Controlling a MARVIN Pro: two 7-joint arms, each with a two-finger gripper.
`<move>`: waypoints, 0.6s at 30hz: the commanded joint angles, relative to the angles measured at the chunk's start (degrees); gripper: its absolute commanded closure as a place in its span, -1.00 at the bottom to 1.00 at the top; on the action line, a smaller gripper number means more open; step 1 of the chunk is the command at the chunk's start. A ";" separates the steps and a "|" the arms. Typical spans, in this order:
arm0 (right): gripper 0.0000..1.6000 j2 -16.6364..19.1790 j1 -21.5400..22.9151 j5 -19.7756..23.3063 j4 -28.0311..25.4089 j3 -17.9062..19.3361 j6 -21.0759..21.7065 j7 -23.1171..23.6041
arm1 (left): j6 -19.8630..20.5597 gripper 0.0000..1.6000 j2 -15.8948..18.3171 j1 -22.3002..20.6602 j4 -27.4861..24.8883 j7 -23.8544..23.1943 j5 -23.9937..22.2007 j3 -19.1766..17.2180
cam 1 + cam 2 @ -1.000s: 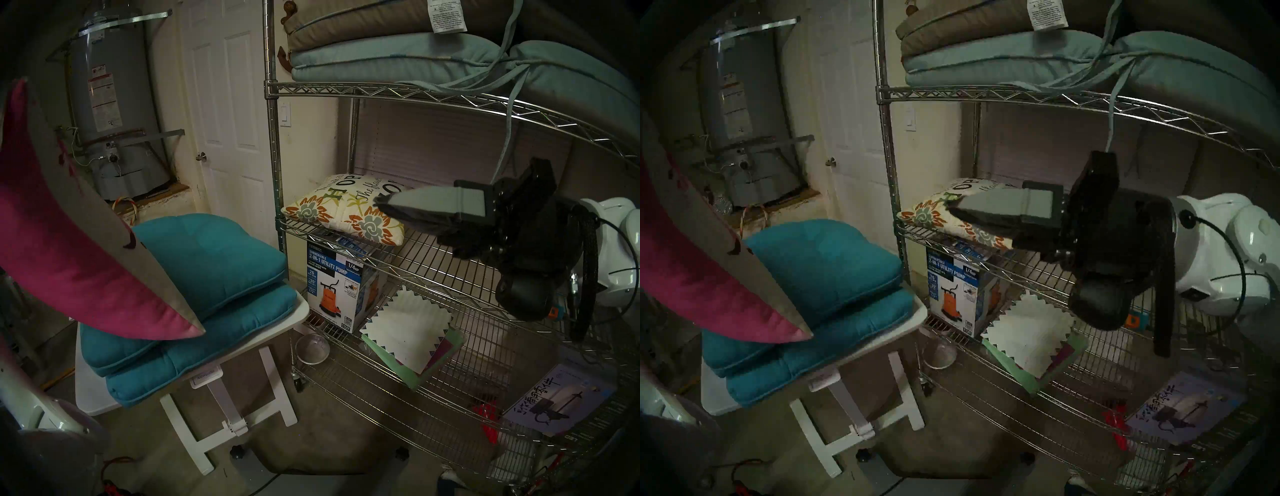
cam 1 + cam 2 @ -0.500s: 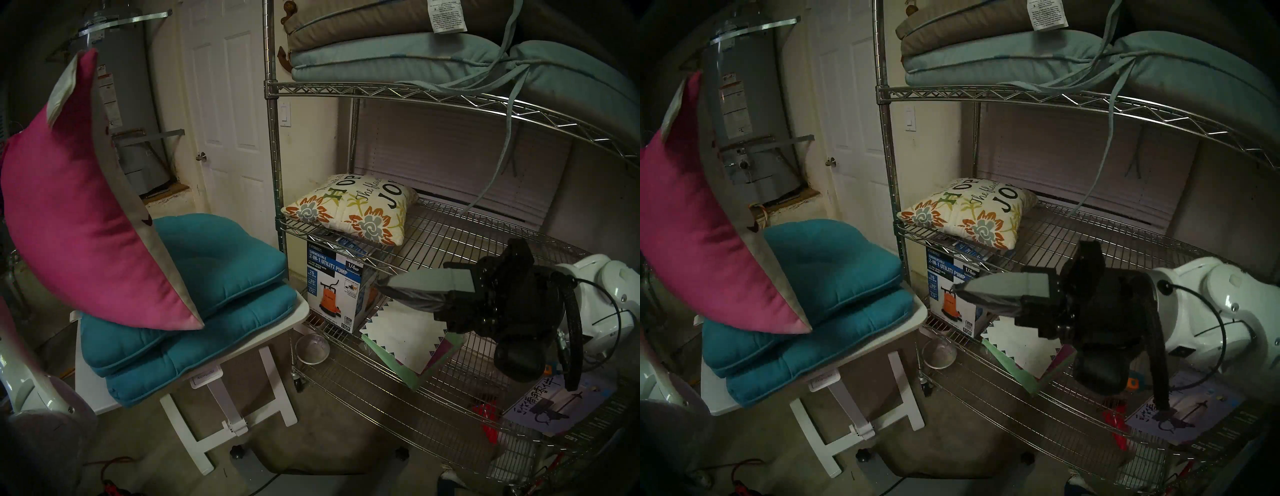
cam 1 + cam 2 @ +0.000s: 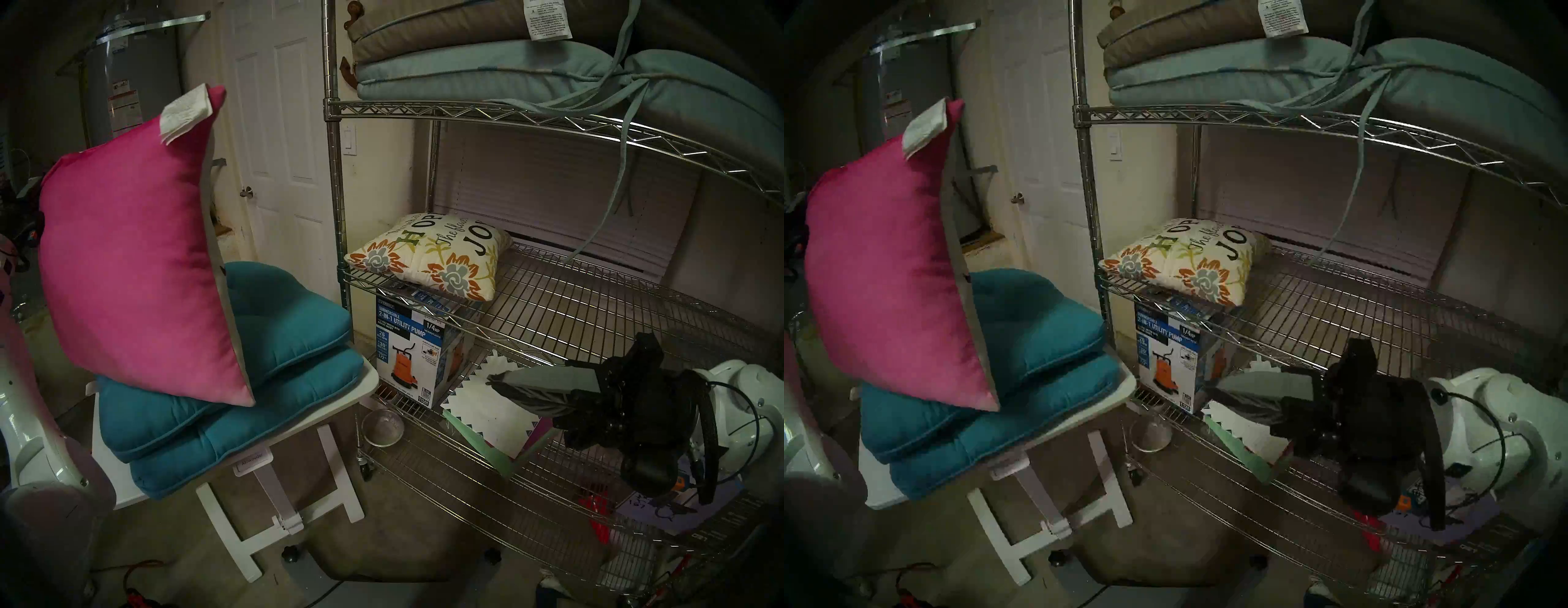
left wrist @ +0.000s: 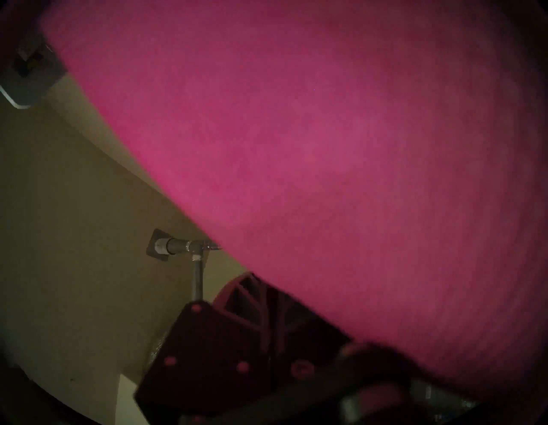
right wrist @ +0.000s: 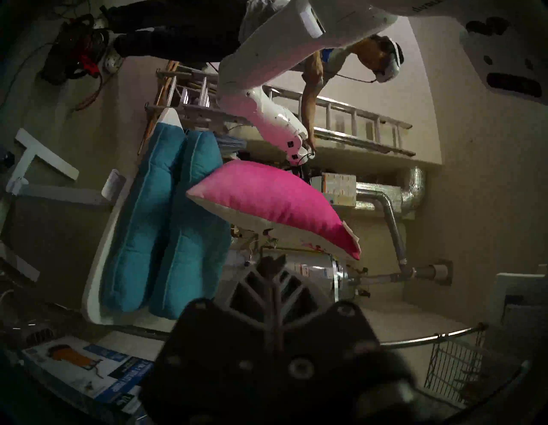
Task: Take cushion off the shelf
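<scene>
The pink cushion [image 3: 135, 263] stands nearly on end, clear of the shelf [image 3: 335, 178] and off to its left. Its long axis runs close to vertical with a slight lean, the top corner carrying a white tag [image 3: 184, 114] and pointing up and a little right. The bottom corner points down onto the upper of the two teal cushions [image 3: 271, 335] stacked on the small white table [image 3: 365, 384]. Whether that corner touches the teal fabric or hangs just above it cannot be told. The pink face looks toward the robot, with a pale face along the right edge.

The left gripper [image 4: 267, 296] is pinched shut on the pink cushion's far-left edge. In the left wrist view one dark finger [image 4: 234, 308] runs up under the pink fabric, which fills most of that view.

The right gripper [image 3: 494, 378] points level toward the left, low in front of the shelf's lower tiers. Its fingers [image 5: 272, 299] are pressed together with nothing between them. It sits in front of the white zigzag-edged sheet [image 3: 488, 407] and near the utility pump box [image 3: 407, 352].

The floral cushion [image 3: 428, 254] lies flat on the shelf's middle tier.
</scene>
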 commanded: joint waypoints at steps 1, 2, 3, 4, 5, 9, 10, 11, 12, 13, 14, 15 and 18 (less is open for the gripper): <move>1.00 -6.66 -2.56 -0.05 1.87 -0.61 -1.99 -0.78 | 2.28 1.00 1.22 -3.89 3.68 -0.59 0.68 2.07; 1.00 -7.07 -2.73 -0.06 2.11 -0.66 -2.19 -0.82 | 2.46 1.00 1.24 -3.97 4.24 -0.73 0.80 2.16; 1.00 -8.04 -3.08 -0.09 2.55 -0.73 -2.63 -0.90 | 2.81 1.00 1.35 -4.41 5.16 -0.94 1.00 2.47; 1.00 -8.58 -3.35 -0.12 2.87 -0.79 -2.95 -0.96 | 3.08 1.00 1.42 -4.64 5.91 -1.11 1.20 2.62; 1.00 -9.21 -3.62 -0.15 3.18 -0.83 -3.29 -1.03 | 3.35 1.00 1.50 -4.92 6.60 -1.27 1.37 2.79; 1.00 -12.03 -4.27 -0.30 4.15 -0.75 -4.84 -1.40 | 4.36 1.00 1.93 -6.22 9.34 -1.81 2.03 3.50; 1.00 -13.07 -4.27 -0.34 4.46 -0.64 -5.37 -1.54 | 4.70 1.00 2.09 -6.72 10.21 -1.97 2.26 3.76; 1.00 -13.28 -4.27 -0.36 4.66 -0.57 -5.66 -1.64 | 4.88 1.00 2.16 -6.99 10.67 -2.05 2.37 3.89; 1.00 -13.98 -4.27 -0.39 4.86 -0.48 -6.09 -1.75 | 5.12 1.00 2.28 -7.37 11.27 -2.16 2.53 4.10; 1.00 -14.88 -4.27 -0.43 5.07 -0.35 -6.58 -1.89 | 5.35 1.00 2.42 -7.80 11.91 -2.27 2.69 4.34; 1.00 -15.52 -4.27 -0.47 5.26 -0.20 -7.09 -2.03 | 5.56 1.00 2.53 -8.20 12.49 -2.37 2.85 4.58; 1.00 -16.18 -4.27 -0.52 5.47 -0.01 -7.65 -2.19 | 5.82 1.00 2.64 -8.66 13.13 -2.46 3.02 4.84; 1.00 -18.33 -4.27 -0.67 5.89 0.45 -9.22 -2.56 | 6.41 1.00 2.84 -9.73 14.74 -2.71 3.46 5.58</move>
